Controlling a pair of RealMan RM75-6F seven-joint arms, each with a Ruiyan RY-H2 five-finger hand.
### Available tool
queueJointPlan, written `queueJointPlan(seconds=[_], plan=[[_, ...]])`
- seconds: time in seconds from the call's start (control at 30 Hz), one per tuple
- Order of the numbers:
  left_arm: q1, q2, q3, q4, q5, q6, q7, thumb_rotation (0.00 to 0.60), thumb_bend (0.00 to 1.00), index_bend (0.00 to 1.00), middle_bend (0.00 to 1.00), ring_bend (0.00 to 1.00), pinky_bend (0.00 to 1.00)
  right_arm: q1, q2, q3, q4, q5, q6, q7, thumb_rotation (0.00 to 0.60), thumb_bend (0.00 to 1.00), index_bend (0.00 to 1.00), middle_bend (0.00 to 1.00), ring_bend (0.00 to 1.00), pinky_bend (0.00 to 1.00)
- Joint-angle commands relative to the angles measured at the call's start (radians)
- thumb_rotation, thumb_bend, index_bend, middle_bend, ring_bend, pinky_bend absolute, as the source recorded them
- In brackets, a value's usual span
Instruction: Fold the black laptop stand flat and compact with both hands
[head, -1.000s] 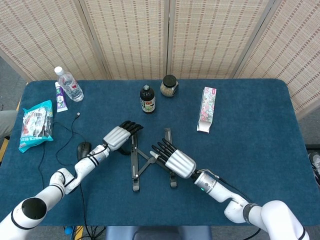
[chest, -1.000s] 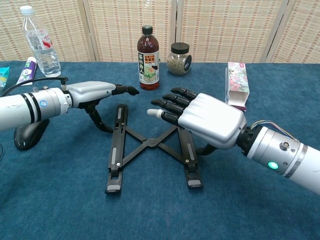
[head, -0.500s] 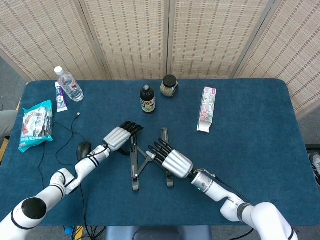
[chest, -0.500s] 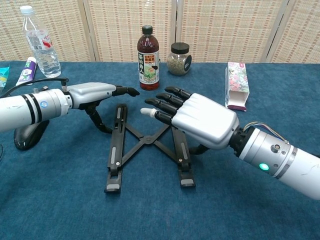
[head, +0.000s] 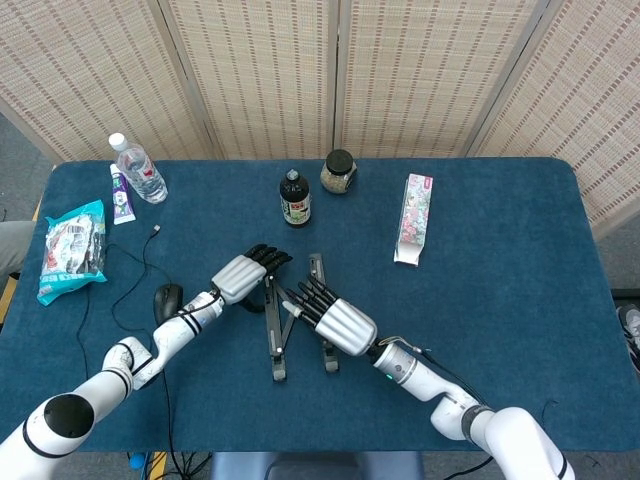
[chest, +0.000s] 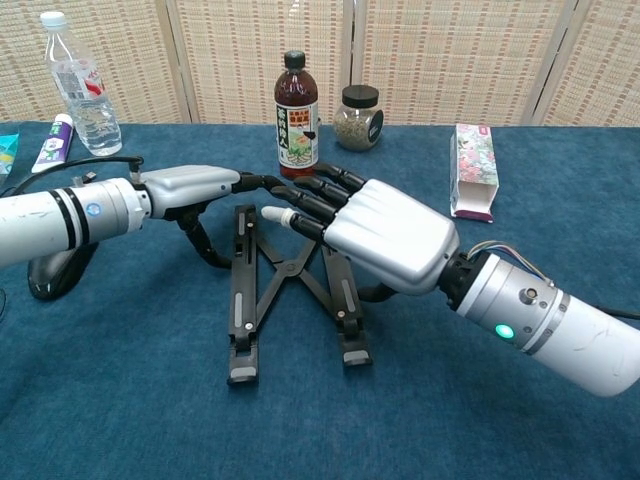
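Laptop stand (chest: 290, 290), black, lies mid-table on the blue cloth with its two rails drawn near each other, crossed struts between. Left hand (chest: 195, 187) reaches flat over the left rail's far end, fingers straight and thumb well apart below them; whether it touches is unclear. Right hand (chest: 375, 232) hovers over the right rail, fingers extended, slightly spread, holding nothing. Behind stands a dark bottle (chest: 295, 118); its label is unreadable.

Bright, even overhead light, soft shadows, mild sheen on the silver hand shells, both views sharp.
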Motion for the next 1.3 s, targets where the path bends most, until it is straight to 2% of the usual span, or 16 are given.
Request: queueJointPlan(seconds=[0.03,0.63,0.87,1.03,1.13,1.3], plan=[[-0.001,0.0,0.0,-0.004,0.0,0.0,0.003,0.6,0.11,0.03,0.06,0.0,0.01,0.007,-0.012,0.004,0.016,0.004,0.009,0.006,0.6,0.0,0.0,0.0,0.0,0.0],[-0.016,0.008,-0.001,-0.044,0.007,0.004,0.025,0.6,0.11,0.03,0.06,0.0,0.01,0.046,-0.078,0.015,0.078,0.029,0.02,0.016,0.6,0.0,0.0,0.0,0.0,0.0],[-0.004,0.03,-0.007,-0.05,-0.009,-0.001,0.034,0.6,0.11,0.03,0.06,0.0,0.01,0.03,-0.042,-0.004,0.034,0.026,0.039,0.026,0.6,0.0,0.0,0.0,0.0,0.0],[0.024,0.074,-0.018,-0.076,-0.032,0.014,0.053,0.6,0.11,0.03,0.06,0.0,0.01,0.027,0.069,-0.032,-0.114,0.008,0.036,0.036,0.6,0.0,0.0,0.0,0.0,0.0],[0.047,0.115,-0.026,-0.111,-0.047,0.034,0.069,0.6,0.11,0.03,0.06,0.0,0.01,0.052,0.187,-0.029,-0.29,0.016,-0.021,0.045,0.6,0.0,0.0,0.0,0.0,0.0],[0.087,0.193,-0.044,-0.188,-0.077,0.063,0.107,0.6,0.11,0.03,0.06,0.0,0.01,0.133,0.417,-0.008,-0.617,0.052,-0.202,0.03,0.6,0.0,0.0,0.0,0.0,0.0]])
